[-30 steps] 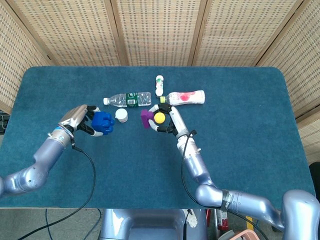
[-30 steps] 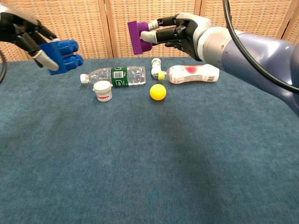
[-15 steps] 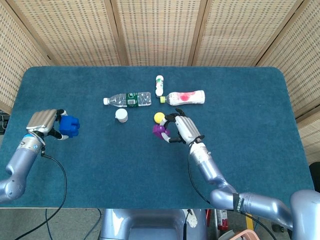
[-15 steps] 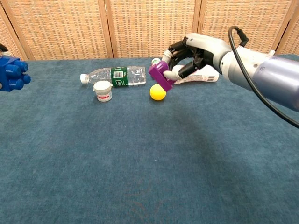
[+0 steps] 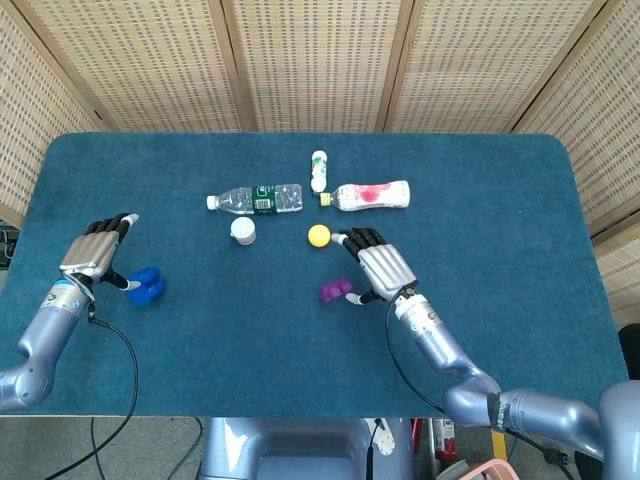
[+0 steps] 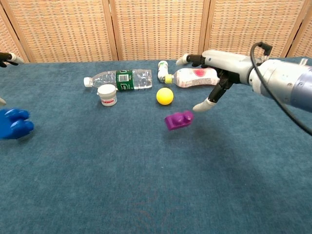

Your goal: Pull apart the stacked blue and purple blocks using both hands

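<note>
Two bottles (image 5: 256,198) (image 5: 370,194) lie capped beside small jar (image 5: 243,230).

Staged lab test bench: blue carpeted table (image 5: 500,200) sitting before woven rattan screen panels (image 5: 310,60), cables (image 5: 160,380) trailing.

Matt blue cloth table (image 5: 500,200)

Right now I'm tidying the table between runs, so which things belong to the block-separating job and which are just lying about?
Job:
blue block, on the table by the left hand
purple block, on the table by the right hand

Lying about:
clear water bottle
pink-labelled bottle
small white bottle
white jar
yellow ball
</note>
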